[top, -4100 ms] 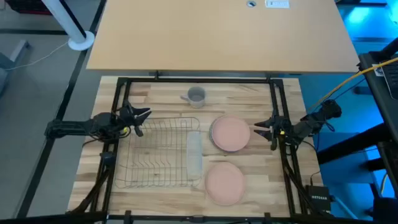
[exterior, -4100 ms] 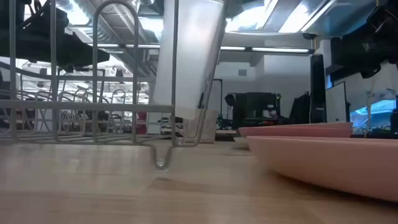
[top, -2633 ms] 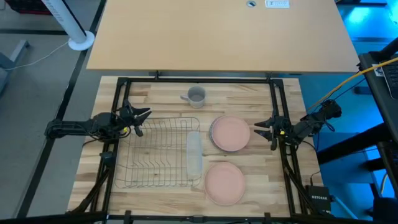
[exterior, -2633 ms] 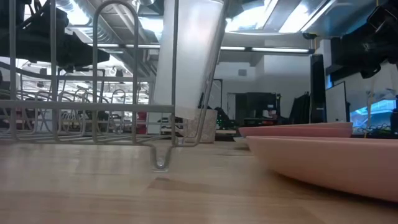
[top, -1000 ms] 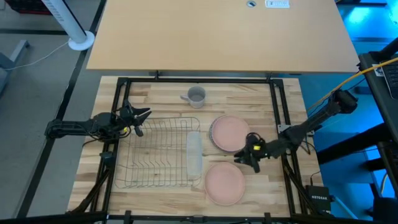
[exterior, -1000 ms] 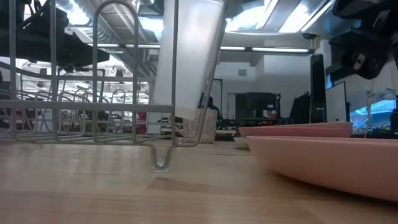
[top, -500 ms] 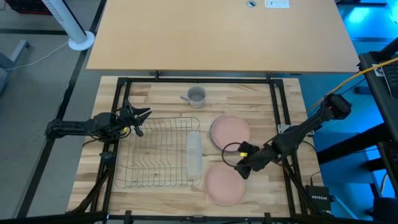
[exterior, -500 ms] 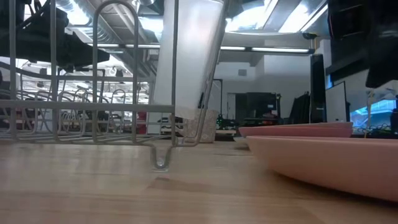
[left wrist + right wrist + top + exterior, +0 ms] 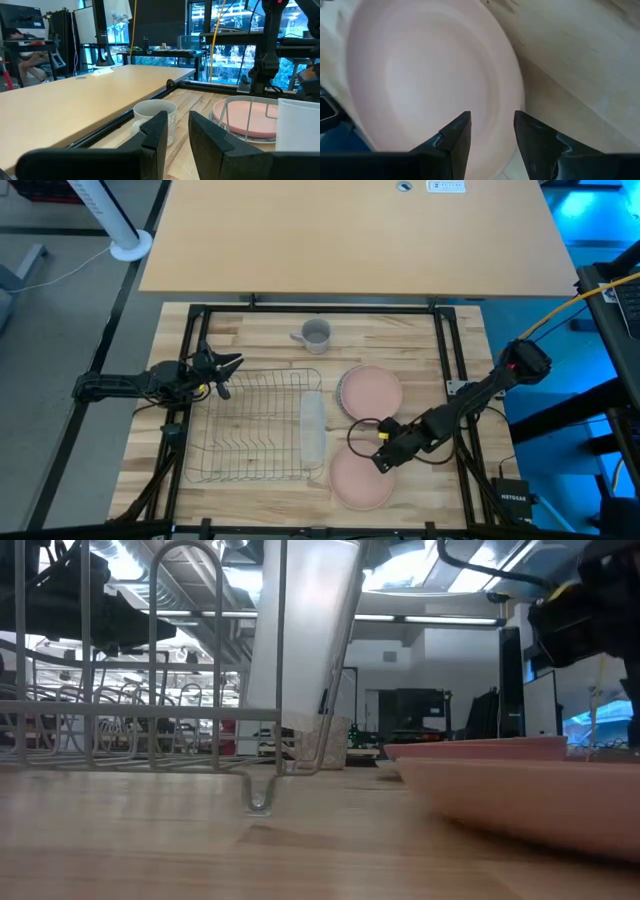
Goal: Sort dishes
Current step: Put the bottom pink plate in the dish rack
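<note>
While the left gripper (image 9: pixel 225 363) rests at the wire rack's (image 9: pixel 255 425) far-left corner, fingers narrowly parted and grasping nothing, the right gripper (image 9: pixel 378 461) hovers released above the nearer pink plate's (image 9: pixel 360 477) far rim. Both pink plates lie flat right of the rack, the farther pink plate (image 9: pixel 371 393) beyond.

only one word can be read: "netgear", in pale letters on a small black box (image 9: pixel 513 498) lying by the table's edge near the right arm's base, seen from above. a small white label (image 9: pixel 446 186) sits on the far tan tabletop, but its print is too small to make out. nothing else carries readable text, brand or number.
</note>
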Controlling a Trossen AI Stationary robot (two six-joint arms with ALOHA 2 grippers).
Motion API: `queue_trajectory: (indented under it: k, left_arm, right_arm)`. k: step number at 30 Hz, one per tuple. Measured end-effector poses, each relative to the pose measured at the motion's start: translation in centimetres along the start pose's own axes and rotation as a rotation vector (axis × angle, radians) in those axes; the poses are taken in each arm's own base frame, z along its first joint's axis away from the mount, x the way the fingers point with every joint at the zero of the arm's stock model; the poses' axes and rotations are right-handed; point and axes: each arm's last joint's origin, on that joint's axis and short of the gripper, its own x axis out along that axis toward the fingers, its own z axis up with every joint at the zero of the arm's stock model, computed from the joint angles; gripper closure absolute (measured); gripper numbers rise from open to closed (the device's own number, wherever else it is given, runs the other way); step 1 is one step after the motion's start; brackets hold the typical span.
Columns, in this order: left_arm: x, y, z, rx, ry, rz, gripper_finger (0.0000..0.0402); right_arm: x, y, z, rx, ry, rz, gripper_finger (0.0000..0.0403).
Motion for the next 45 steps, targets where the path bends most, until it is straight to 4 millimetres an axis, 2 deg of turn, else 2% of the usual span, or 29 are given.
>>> queue_trajectory:
  k: [9, 16, 20, 26, 40, 45]
  left_arm:
    - [0.0, 0.0, 0.0, 0.000, 0.001, 0.000, 0.0331]
    - [0.0, 0.0, 0.0, -0.011, 0.000, 0.000, 0.0331]
    - [0.0, 0.0, 0.0, -0.011, 0.000, 0.000, 0.0331]
    - [0.0, 0.0, 0.0, -0.011, 0.001, 0.000, 0.0331]
    - [0.0, 0.0, 0.0, -0.011, 0.000, 0.000, 0.0331]
    - [0.0, 0.0, 0.0, -0.011, 0.000, 0.000, 0.0331]
  right_arm:
    - [0.8, -0.2, 0.0, -0.001, 0.000, -0.028, 0.0246]
    - [-0.1, 1.6, 0.2, -0.075, -0.031, 0.027, 0.0246]
    - [-1.1, 2.0, 0.3, -0.095, -0.051, -0.065, 0.0246]
    - [-2.1, 0.9, 0.4, -0.108, -0.081, -0.256, 0.0246]
    - [-1.6, 0.9, 0.4, -0.104, -0.079, -0.216, 0.0246]
    - [-0.5, 0.7, 0.4, -0.108, -0.090, -0.255, 0.0246]
